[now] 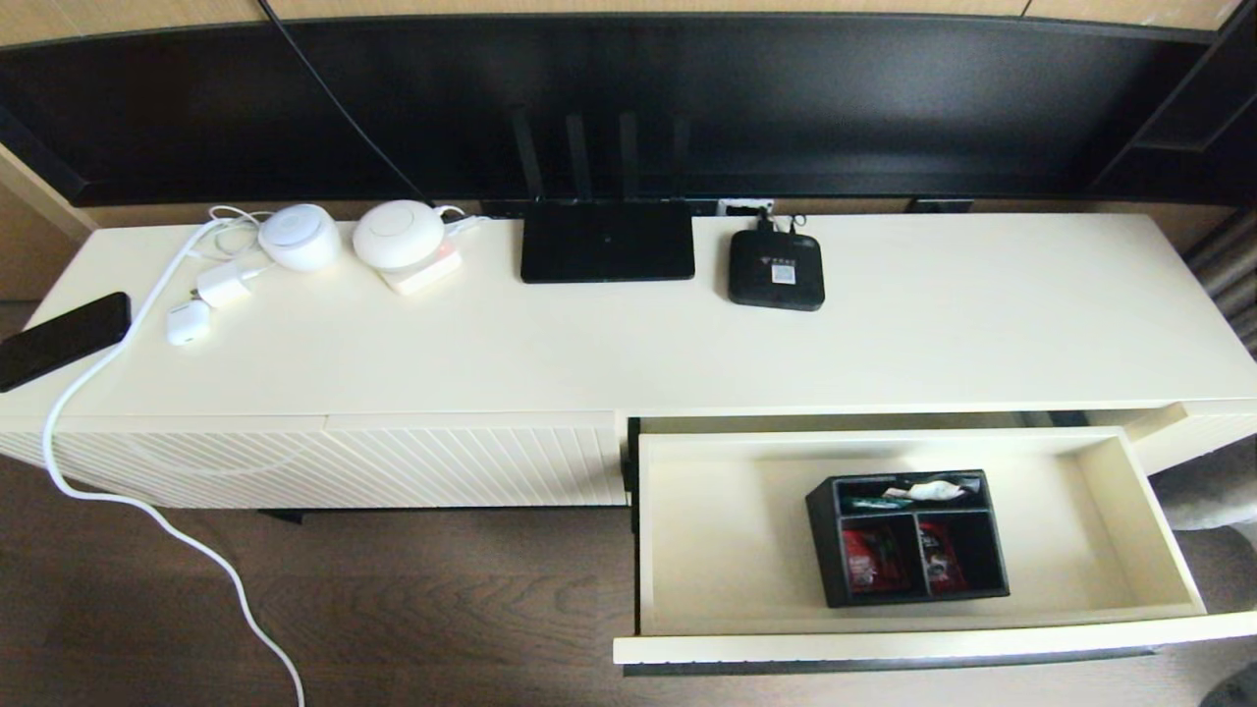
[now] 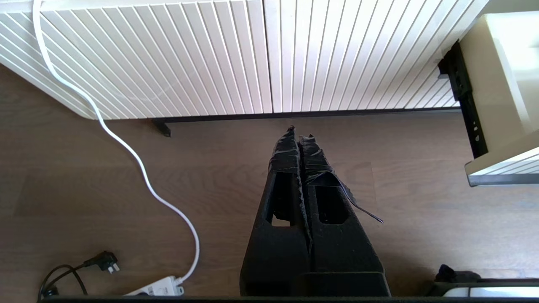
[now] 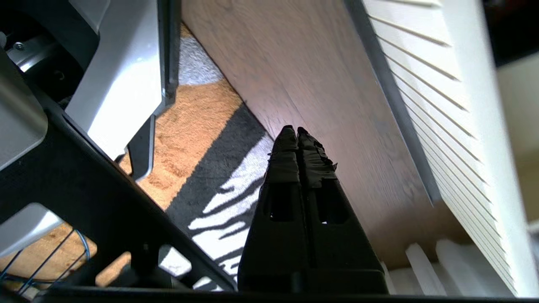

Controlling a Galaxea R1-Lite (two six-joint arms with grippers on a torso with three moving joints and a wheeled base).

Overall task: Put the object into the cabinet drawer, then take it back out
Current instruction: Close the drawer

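The black organizer box (image 1: 907, 536), with red packets in its two front compartments and a white-teal packet in the back one, rests inside the pulled-out cream drawer (image 1: 727, 530). Neither arm shows in the head view. In the left wrist view my left gripper (image 2: 300, 134) is shut and empty, low over the wooden floor in front of the ribbed cabinet panel (image 2: 210, 54); the drawer's side (image 2: 488, 84) shows at the edge. In the right wrist view my right gripper (image 3: 293, 131) is shut and empty, over floor beside a ribbed cream front (image 3: 454, 126).
On the cabinet top (image 1: 884, 344) stand a flat black router (image 1: 607, 241), a small square black box (image 1: 776, 268), two white round devices (image 1: 398, 234), chargers and a dark phone (image 1: 61, 339). A white cable (image 2: 139, 168) trails across the floor. A striped rug (image 3: 223, 202) lies by the robot base.
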